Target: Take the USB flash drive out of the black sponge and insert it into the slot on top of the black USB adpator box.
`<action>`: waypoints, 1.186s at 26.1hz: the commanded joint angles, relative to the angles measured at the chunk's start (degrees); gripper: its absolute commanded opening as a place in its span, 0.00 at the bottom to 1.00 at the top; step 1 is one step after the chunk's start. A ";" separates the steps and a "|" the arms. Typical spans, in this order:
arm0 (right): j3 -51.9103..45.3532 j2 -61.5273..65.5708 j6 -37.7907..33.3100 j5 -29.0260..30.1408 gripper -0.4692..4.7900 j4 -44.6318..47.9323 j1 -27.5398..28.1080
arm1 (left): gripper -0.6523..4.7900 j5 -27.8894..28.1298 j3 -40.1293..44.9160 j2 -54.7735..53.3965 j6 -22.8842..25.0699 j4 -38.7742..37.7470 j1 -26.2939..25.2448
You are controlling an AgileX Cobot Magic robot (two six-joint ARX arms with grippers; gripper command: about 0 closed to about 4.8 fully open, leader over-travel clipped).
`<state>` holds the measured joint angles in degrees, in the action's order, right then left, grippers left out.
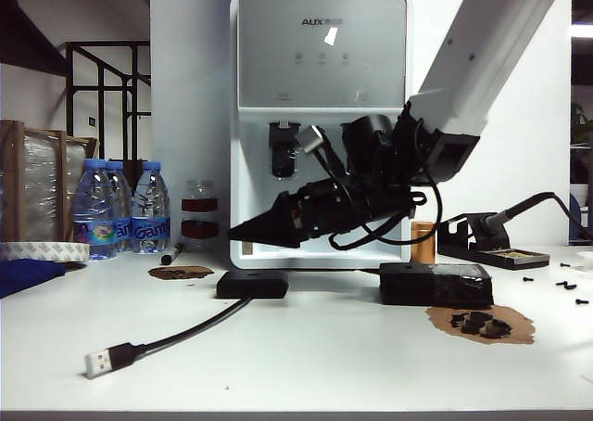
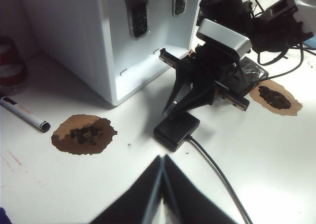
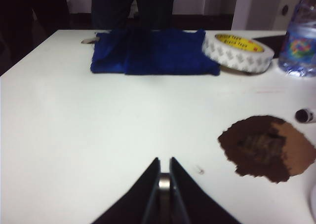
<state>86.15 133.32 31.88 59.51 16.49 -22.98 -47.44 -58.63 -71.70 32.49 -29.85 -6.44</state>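
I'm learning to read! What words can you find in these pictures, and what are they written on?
"AUX": water dispenser front panel.
"Brand Tape": inside the tape roll, blurry.
Water bottles: blue labels with large white letters, cut off, reading "Gant".
Dispenser button labels: too small.
Right gripper, left gripper: no writing.

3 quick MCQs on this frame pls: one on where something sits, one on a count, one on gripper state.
1. Where is the black USB adpator box?
A. on the black sponge
B. on the table in front of the water dispenser
C. in the left gripper

2. How many water bottles stand at the exterior view's left?
A. one
B. three
C. five

3. What is the right gripper doing?
A. shut on the USB flash drive
B. wide open
C. shut on the cable's plug

Key: 1 B, it lies flat on the table in front of the water dispenser, apart from the black sponge; 2 B, three water bottles stand together; 3 A, the USB flash drive shows silvery between the closed fingers.
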 commanded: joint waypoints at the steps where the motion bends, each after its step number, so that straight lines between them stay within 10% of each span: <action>1: 0.74 0.83 -0.72 0.07 0.08 -0.46 0.00 | 0.11 -0.55 -0.24 0.31 1.07 0.11 -0.07; 31: 4.13 5.22 -0.20 3.50 0.08 -5.81 0.94 | 0.11 -1.66 0.39 0.28 1.68 0.66 -0.09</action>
<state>90.24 138.17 31.86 64.10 11.84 -21.93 -48.71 -58.43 -71.66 33.93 -29.78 -6.44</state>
